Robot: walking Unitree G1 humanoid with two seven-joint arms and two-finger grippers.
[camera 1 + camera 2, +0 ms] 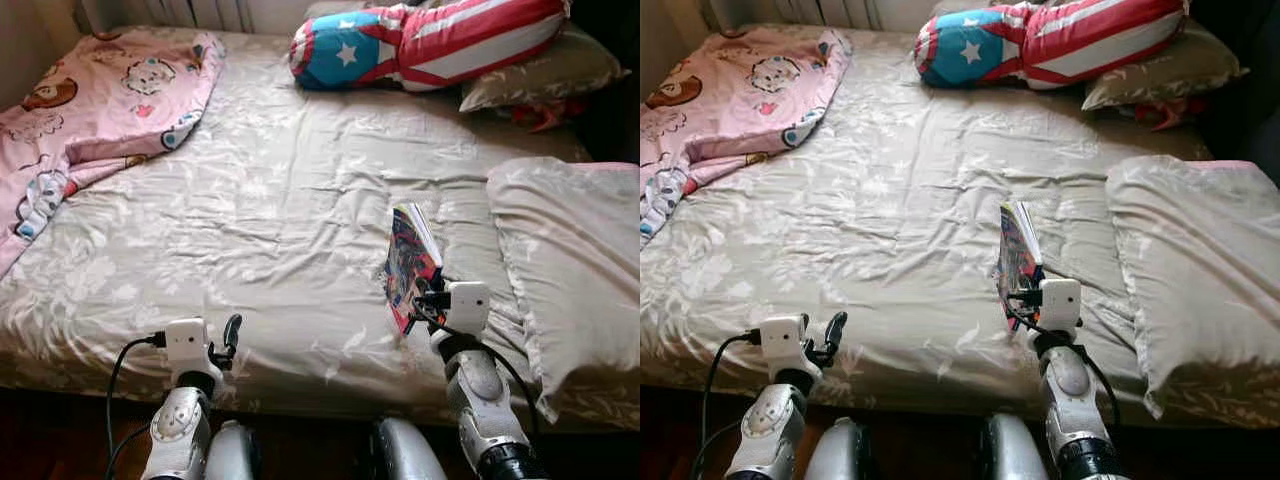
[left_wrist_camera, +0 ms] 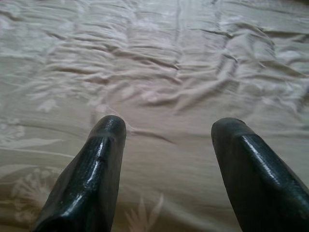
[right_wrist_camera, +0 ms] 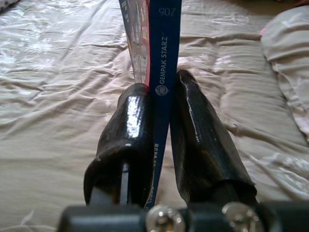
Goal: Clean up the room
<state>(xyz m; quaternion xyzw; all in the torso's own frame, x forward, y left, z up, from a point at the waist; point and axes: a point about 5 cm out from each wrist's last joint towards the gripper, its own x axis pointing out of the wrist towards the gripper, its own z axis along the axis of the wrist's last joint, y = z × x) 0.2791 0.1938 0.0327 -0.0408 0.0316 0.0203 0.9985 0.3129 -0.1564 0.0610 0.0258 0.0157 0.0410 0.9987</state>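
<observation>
A colourful comic book (image 1: 409, 264) stands on edge over the grey floral bedsheet (image 1: 270, 210), held upright near the bed's front right. My right gripper (image 1: 428, 303) is shut on its blue spine (image 3: 163, 58), one black finger (image 3: 126, 125) on each side. My left gripper (image 1: 231, 338) hovers open over the sheet near the bed's front edge; its two fingers (image 2: 99, 169) stand well apart with bare sheet (image 2: 164, 87) between them.
A pink cartoon blanket (image 1: 95, 100) lies crumpled at the bed's back left. A stars-and-stripes bolster (image 1: 420, 42) and a grey pillow (image 1: 545, 72) lie at the head. Another grey pillow (image 1: 570, 260) lies on the right. Dark floor runs along the bed's front edge.
</observation>
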